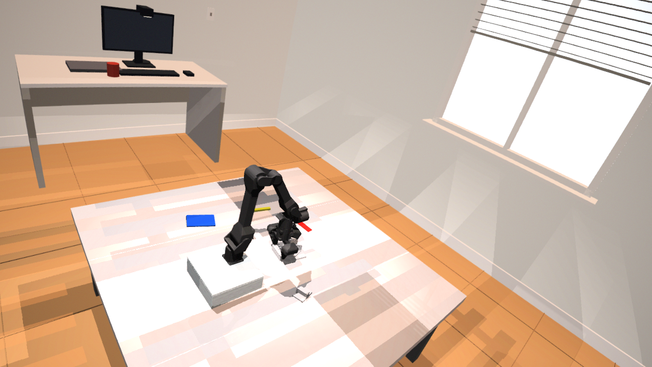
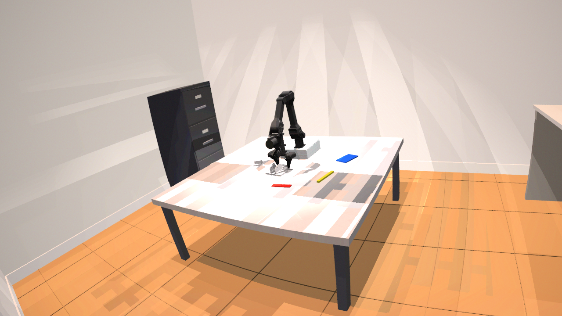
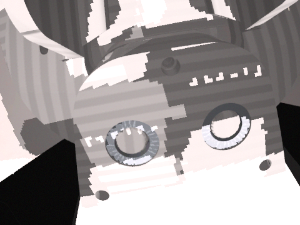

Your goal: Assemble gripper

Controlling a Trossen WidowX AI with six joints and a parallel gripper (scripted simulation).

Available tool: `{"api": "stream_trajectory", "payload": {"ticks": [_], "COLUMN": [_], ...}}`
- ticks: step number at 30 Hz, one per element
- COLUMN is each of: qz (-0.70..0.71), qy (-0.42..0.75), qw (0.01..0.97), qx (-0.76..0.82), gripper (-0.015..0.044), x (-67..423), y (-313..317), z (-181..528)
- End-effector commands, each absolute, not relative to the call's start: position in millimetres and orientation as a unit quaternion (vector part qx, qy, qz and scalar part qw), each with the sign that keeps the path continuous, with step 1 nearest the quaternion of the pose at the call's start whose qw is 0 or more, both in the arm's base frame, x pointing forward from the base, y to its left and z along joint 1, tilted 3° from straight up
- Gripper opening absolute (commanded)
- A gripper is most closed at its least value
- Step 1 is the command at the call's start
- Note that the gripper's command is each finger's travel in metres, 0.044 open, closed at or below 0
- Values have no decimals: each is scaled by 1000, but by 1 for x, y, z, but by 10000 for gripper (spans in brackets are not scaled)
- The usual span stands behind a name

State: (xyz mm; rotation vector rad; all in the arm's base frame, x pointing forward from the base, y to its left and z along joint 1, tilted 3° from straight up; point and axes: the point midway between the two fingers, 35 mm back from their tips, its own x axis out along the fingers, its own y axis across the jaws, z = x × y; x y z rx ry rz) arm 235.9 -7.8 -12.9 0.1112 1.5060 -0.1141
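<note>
My gripper [image 1: 280,249] [image 2: 283,165] [image 3: 175,129] is low over the table, shut on the housing plate [image 3: 215,90]. In the wrist view its black fingertips stand at the plate's left and right edges. The plate has two ring-edged holes side by side, two small holes near its lower corners and a small round boss above. A curved grey jaw [image 3: 28,62] shows beyond it at the left and another jaw [image 3: 285,53] at the right, both partly covered. The pins, gear teeth and most of the gripper base are hidden. I cannot tell whether the plate is fully seated on the stubs.
On the table [image 1: 159,328] [image 2: 235,212] lie a blue slab [image 1: 200,220] [image 2: 347,158], a yellow bar [image 1: 262,209] [image 2: 325,176] and a red bar [image 1: 304,227] [image 2: 281,185]. A small pale angled part [image 1: 308,295] [image 2: 258,162] lies apart. The arm stands on a grey block [image 1: 237,293] [image 2: 306,153].
</note>
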Motion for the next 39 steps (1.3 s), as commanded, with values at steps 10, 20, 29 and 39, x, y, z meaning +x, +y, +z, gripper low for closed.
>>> {"api": "stream_trajectory", "payload": {"ticks": [10,20,29,39], "qz": [-51,-52,-52,-52], "qy": [683,683,683,683], "qw": [727,727,727,727], "qx": [48,50,50,48], "gripper": [351,440,440,440], "x": [236,236,236,231], "y": [-8,-8,-8,-8], "z": [-13,-13,-13,54]}}
